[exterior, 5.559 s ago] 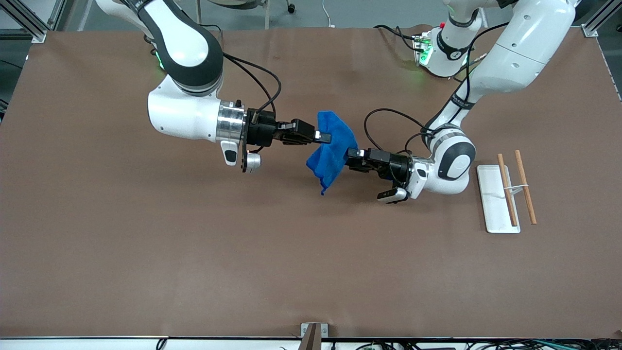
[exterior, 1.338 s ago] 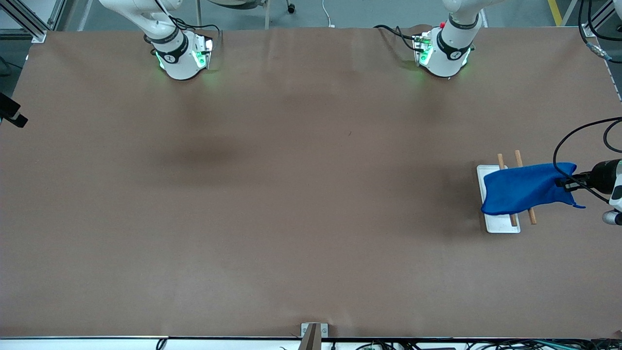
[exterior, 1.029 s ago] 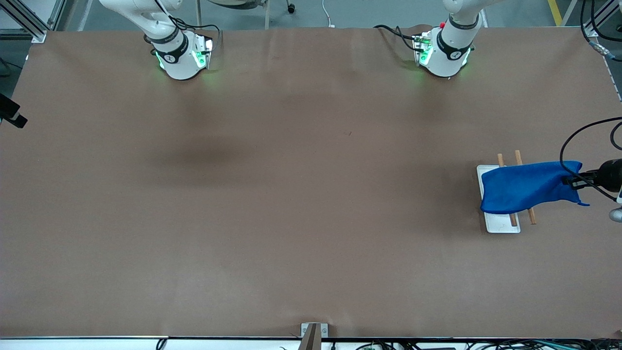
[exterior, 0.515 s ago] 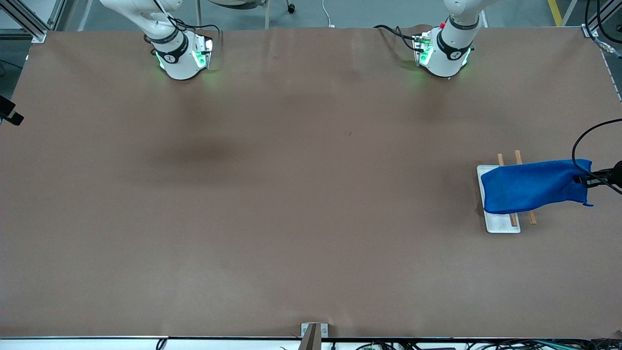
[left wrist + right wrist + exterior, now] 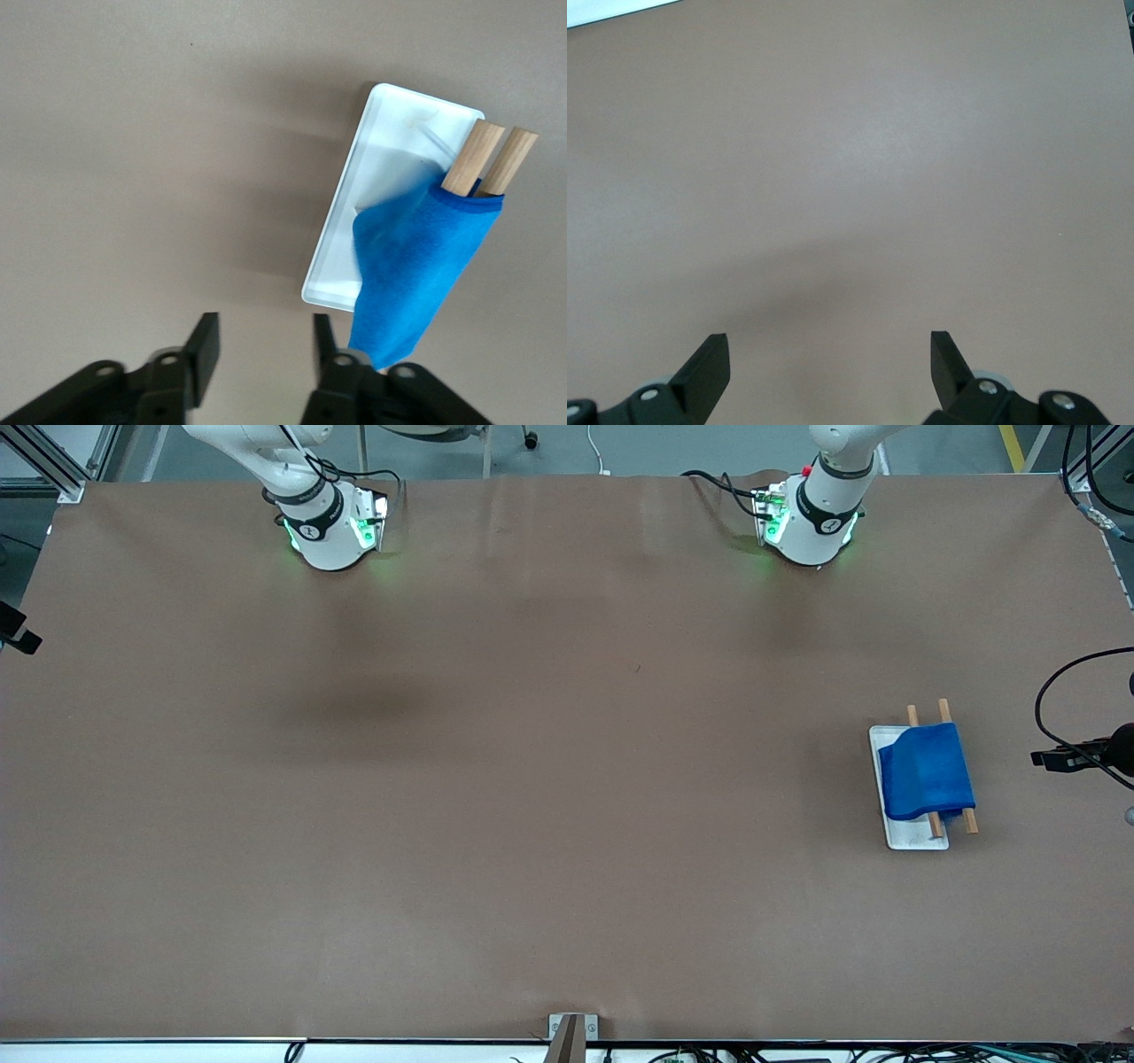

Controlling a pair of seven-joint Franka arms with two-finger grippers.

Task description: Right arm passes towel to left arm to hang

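Observation:
The blue towel (image 5: 926, 779) hangs folded over the two wooden rods (image 5: 946, 710) of a small rack with a white base (image 5: 912, 837), at the left arm's end of the table. My left gripper (image 5: 1038, 759) is open and empty, apart from the towel, beside the rack toward the table's end. In the left wrist view the open gripper (image 5: 261, 332) holds nothing, and the towel (image 5: 416, 266) drapes from the rods (image 5: 487, 159) over the white base (image 5: 381, 177). My right gripper (image 5: 830, 350) is open and empty over bare table at the right arm's end.
Both arm bases, the right arm's (image 5: 328, 531) and the left arm's (image 5: 806, 522), stand at the table's edge farthest from the front camera. A black cable (image 5: 1059, 682) loops by the left gripper. A metal bracket (image 5: 571, 1032) sits at the edge nearest the front camera.
My left gripper has opened and let go of the towel, which dropped to hang over the rods. The gripper has drawn back toward the table's end. The right arm has moved to its own end of the table.

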